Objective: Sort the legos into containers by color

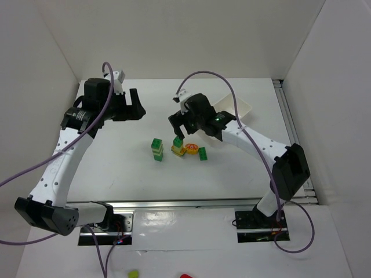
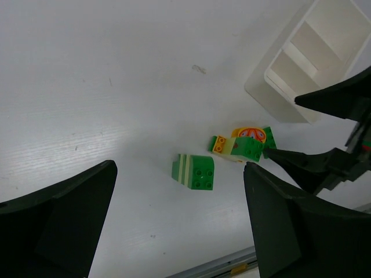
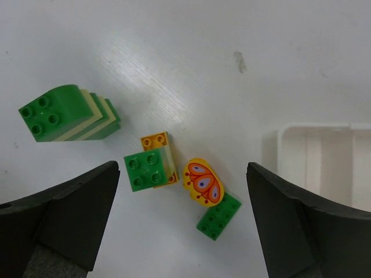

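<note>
Right gripper (image 1: pixel 181 128) wide open over legos (image 1: pixel 188 150), left gripper (image 1: pixel 138 105) wide too, far left, nothing held. They look light, stiff, slick; you'd pinch green brick (image 3: pixel 145 172) by flat sides.

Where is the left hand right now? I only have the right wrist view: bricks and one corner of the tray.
Observer: The left hand hangs open over bare table, to the left of the legos and farther out than they are, touching nothing.
Operator: Anything in the tray?
Observer: The compartments of the tray that the left wrist view shows hold no bricks. The rest is out of frame.
Operator: Is my path to it free?
Observer: From above, the tray lies just behind the right arm, which hides its near part. The right hand hovers open over the legos.
</note>
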Robot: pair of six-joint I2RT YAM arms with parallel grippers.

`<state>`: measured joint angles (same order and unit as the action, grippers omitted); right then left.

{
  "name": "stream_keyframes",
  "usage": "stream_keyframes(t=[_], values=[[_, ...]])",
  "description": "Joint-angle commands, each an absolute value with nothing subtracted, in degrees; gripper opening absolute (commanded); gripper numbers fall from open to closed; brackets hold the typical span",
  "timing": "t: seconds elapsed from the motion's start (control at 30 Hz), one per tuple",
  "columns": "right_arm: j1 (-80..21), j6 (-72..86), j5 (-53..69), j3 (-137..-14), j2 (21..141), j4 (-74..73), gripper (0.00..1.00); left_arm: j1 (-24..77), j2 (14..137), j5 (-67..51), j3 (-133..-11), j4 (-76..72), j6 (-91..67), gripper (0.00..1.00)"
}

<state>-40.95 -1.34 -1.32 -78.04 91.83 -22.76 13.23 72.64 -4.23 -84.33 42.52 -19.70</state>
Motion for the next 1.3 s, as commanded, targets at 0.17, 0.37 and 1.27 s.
stream_keyframes(t=[0.17, 0.37, 1.27], values=[[-43.4, -5.4, 5.0, -82.5, 96.5, -24.7, 0.90, 12.1, 69.6, -8.9, -80.9, 41.8, -20.0, 0.99], [-43.4, -5.4, 7.5, -81.2, 97.6, -25.5, 0.80, 11.6, 68.6, -9.4, -79.8, 41.3, -19.4, 0.99], [-44.5, -3.3, 6.5, -76.9, 99.8, -23.9, 0.44, 11.6, 68.0, -11.1, -77.7, 40.3, -18.9, 0.98]])
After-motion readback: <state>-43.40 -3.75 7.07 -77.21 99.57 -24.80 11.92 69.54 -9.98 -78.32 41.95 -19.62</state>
